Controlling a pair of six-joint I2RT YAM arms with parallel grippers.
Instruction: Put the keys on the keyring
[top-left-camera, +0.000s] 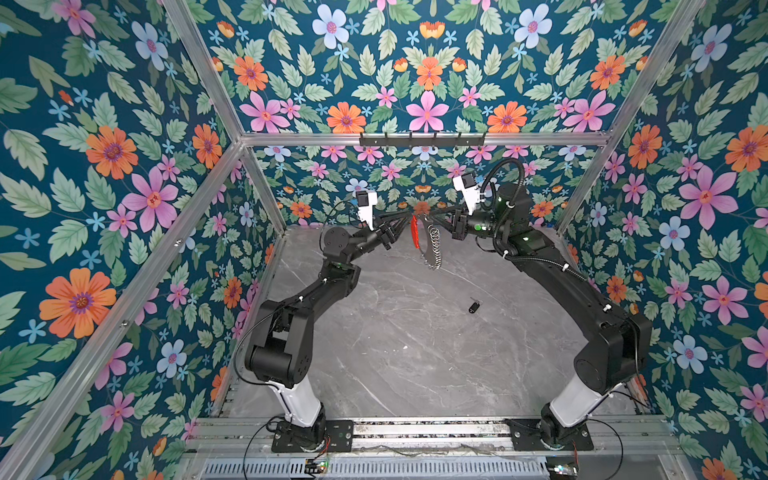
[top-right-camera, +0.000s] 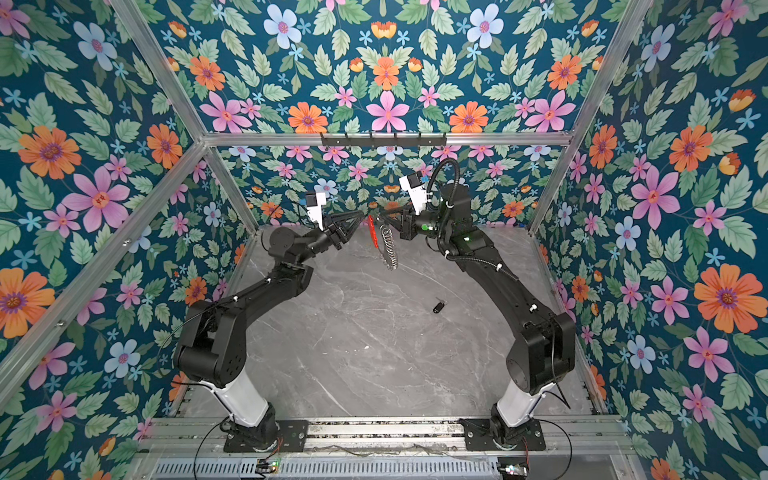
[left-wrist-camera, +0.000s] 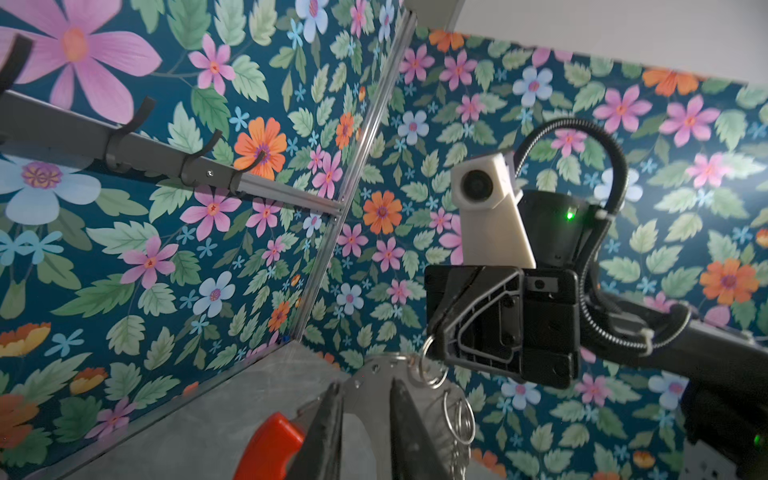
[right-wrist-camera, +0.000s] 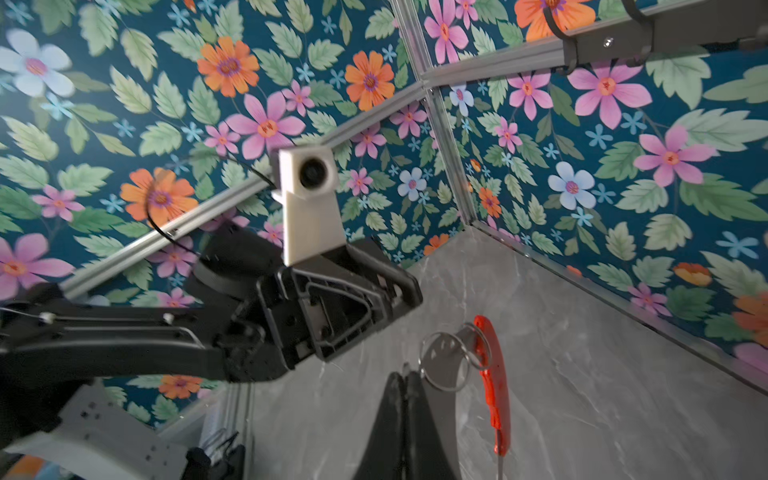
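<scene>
Key fob (top-left-camera: 473, 306) lies on table (top-left-camera: 415, 361) (keyring (top-left-camera: 429, 243) held aloft).

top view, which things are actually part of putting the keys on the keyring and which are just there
Part of the job: keyring, held up by the right gripper; keys, lying on the table; left gripper, jaws apart at the keyring.
Just there: hook rail on the back frame.

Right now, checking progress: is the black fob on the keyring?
No, the fob lies alone on the table, apart from the hanging keyring.
</scene>
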